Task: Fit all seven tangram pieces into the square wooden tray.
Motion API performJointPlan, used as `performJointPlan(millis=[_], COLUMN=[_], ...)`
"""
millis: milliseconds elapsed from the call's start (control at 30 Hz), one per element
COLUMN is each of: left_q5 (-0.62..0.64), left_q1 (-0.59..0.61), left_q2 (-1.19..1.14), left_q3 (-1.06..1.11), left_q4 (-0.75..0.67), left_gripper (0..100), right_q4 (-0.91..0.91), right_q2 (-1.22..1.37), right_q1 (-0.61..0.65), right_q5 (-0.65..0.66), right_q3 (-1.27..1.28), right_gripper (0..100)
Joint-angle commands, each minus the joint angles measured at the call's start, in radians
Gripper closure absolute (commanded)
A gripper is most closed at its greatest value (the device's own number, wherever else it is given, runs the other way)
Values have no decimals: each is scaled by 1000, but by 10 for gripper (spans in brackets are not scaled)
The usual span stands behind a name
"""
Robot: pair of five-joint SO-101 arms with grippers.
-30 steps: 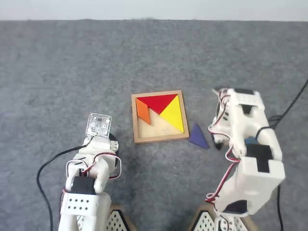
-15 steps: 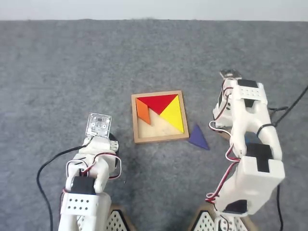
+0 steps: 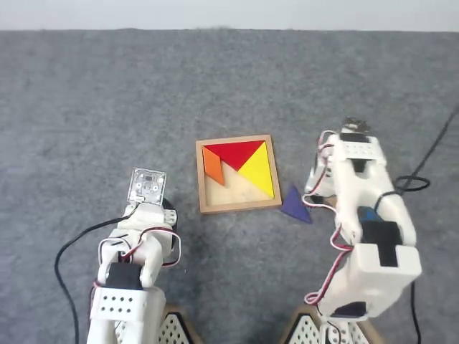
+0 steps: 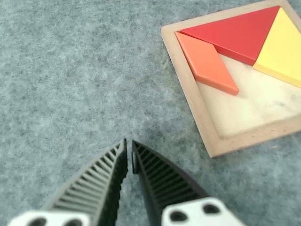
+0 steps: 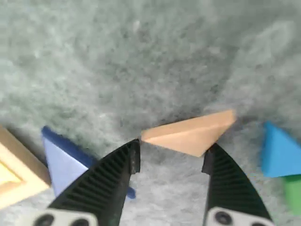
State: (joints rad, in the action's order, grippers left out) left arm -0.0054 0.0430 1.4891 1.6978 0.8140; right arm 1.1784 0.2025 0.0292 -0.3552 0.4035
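**A:** Located where, the tan wooden triangle (image 5: 188,133)?

**B:** Located flat on the grey felt table (image 3: 107,93), between the jaws of the right pincer (image 5: 172,153). Spread wide open there and gripped nothing, with one tip at the sharp corner and the other just beside the opposite end; could not tell whether touching.

**A:** Oriented how?

**B:** Laid with the long axis running jaw to jaw, hence judged to need a squeeze end to end, or a wrist turn for the narrower span.

**A:** Bounded by what?

**B:** Hemmed on one side by a bright blue piece (image 5: 280,150) with a green piece (image 5: 294,193) just beside it, both near the outer jaw. Flanked on the other side by a violet-blue triangle (image 5: 63,160), itself just beside the square wooden tray (image 3: 240,207). Judged short of room for that outer jaw.

**A:** Left how much room in the tray?

**B:** Filled along the far part by a red triangle (image 3: 233,152), a yellow triangle (image 3: 259,175) and an orange parallelogram (image 3: 213,166). Left bare across the near floor, judged ample for the tan piece. Judged to require a carry over or around the violet-blue triangle.

**A:** And the left pincer (image 4: 129,142)?

**B:** Closed almost to touching, empty, low over bare table near the tray's corner, well apart from the tan triangle. Judged the farther of the two.
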Motion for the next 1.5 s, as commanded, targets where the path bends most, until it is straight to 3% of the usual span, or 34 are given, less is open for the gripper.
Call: performJointPlan(millis=[0, 333, 667, 867, 1000, 1100, 1200, 1367, 1467], left_q5=[6, 6, 6, 6, 6, 6, 6, 6, 6], left_q1=[3, 5, 5, 5, 5, 5, 5, 5, 5], left_q2=[12, 12, 12, 12, 12, 12, 12, 12, 12], left_q3=[-8, -8, -8, -8, -8, -8, -8, -8, -8], left_q4=[2, 2, 2, 2, 2, 2, 2, 2, 2], left_gripper=[985, 985, 985, 985, 985, 985, 985, 985, 985], right_q4=[-15, -13, -4, -1, -7, -31, -61, -113, -111], right_q2=[24, 68, 54, -81, -202, -262, -259, -150, -77], right_q1=[-5, -97, -128, -157, -148, -154, -150, -145, -122], right_q5=[-130, -181, -141, -141, -285, -322, -373, -465, -494], right_q3=[-57, -97, -100, -86, -32, 2, 18, 26, -6], right_gripper=[772, 874, 876, 875, 875, 875, 835, 685, 682])
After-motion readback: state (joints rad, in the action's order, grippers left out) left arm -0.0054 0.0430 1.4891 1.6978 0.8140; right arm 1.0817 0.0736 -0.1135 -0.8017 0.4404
